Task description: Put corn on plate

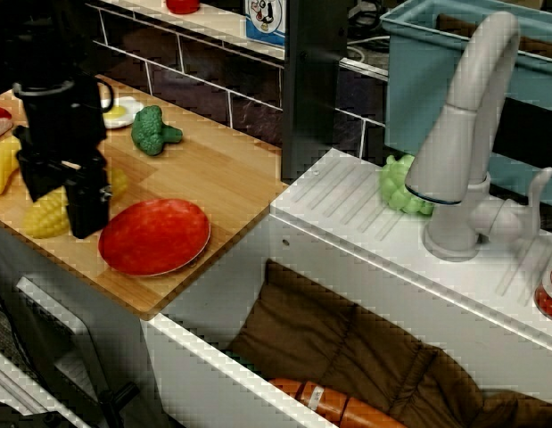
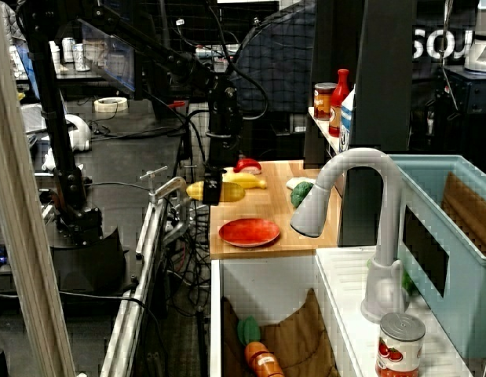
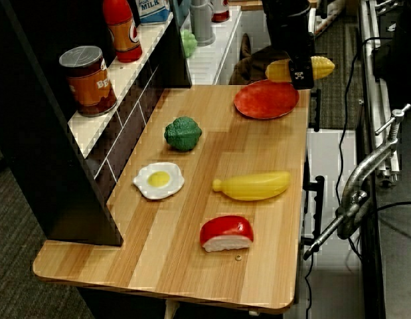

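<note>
One corn (image 3: 310,67) sits pinched in the hand (image 3: 299,74), raised off the bench (image 3: 212,159) just beside the plate (image 3: 265,100). Best to carry it over the plate's middle, lower gently, then release.

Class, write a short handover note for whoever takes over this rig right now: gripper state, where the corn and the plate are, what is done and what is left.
Gripper: closed around the corn, which it holds above the wooden counter at its front edge.
Corn: in the gripper, its ends showing on either side of the fingers; it is lifted clear of the counter.
Plate: red, empty, flat on the counter just beside the gripper, towards the sink.
Done: the corn is grasped.
Left: carry the corn over the plate, lower it, open the gripper and withdraw.
</note>
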Action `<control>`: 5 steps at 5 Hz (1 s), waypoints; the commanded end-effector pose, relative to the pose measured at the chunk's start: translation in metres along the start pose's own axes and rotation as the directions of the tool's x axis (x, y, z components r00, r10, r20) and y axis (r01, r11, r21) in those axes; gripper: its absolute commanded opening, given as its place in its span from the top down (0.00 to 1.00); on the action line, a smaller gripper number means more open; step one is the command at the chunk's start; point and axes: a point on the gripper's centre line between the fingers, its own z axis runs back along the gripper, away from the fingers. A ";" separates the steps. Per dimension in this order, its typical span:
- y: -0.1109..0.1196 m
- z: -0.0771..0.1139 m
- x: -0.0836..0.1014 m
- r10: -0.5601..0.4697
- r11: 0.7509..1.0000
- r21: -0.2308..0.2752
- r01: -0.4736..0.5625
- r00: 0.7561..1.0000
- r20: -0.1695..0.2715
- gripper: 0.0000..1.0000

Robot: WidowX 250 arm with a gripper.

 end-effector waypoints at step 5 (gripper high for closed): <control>0.019 -0.011 0.042 0.041 0.994 0.099 -0.046 0.998 0.056 0.00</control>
